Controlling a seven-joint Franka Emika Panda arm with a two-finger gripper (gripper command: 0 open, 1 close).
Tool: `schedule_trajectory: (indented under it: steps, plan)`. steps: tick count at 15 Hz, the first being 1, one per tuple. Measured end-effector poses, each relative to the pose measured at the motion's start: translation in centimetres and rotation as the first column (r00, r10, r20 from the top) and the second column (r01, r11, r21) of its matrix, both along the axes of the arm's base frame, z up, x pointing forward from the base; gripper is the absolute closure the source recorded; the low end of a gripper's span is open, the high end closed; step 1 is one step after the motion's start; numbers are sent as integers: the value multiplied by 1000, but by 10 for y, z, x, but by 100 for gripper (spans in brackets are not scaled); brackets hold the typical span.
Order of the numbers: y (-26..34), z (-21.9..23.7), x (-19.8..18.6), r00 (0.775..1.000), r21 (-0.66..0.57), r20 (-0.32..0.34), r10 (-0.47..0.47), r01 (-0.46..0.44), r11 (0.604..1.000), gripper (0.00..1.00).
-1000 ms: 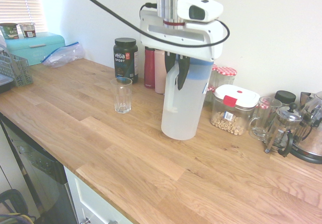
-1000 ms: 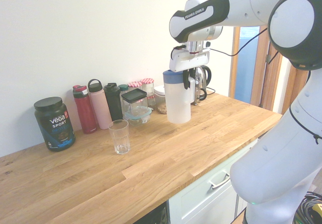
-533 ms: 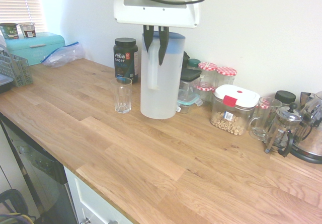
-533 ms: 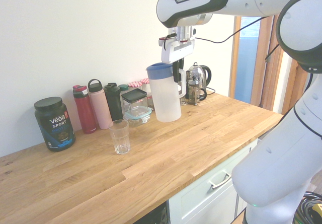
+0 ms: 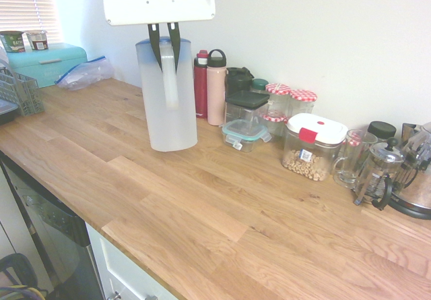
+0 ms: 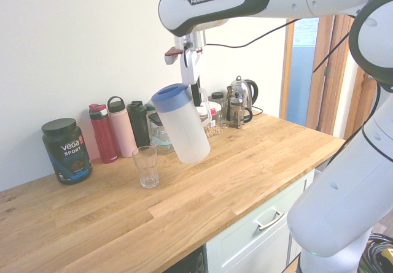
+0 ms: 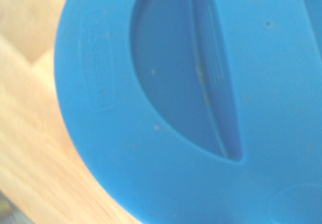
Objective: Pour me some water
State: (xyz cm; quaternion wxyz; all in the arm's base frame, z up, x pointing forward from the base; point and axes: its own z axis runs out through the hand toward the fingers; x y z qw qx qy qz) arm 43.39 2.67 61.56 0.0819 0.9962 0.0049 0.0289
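Hanging upper left in the first exterior view, the gripper (image 5: 165, 36) clamps the handle of a frosted plastic pitcher (image 5: 166, 98) above the wooden counter (image 5: 222, 205).

Second exterior view: pitcher (image 6: 182, 124) tilted at centre; ribbed glass (image 6: 145, 167) lower left, bottles behind.

Wrist view: smooth blue lid (image 7: 201, 98) fills the frame.

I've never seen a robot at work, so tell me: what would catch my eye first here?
A big frosted water jug with a blue lid hangs tilted in the air, clamped at its handle by the arm's tool. On the wooden counter beside it stands an empty drinking glass. A row of bottles and jars lines the wall behind.
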Motion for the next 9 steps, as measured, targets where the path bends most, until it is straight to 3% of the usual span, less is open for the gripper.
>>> schedule_trajectory:
  steps: [3, 9]
  plan:
    - [24, -18, 18, 992, -144, -100, 80, -94, 985, 100]
    - [61, -50, 50, 958, -355, -250, 142, -227, 907, 100]
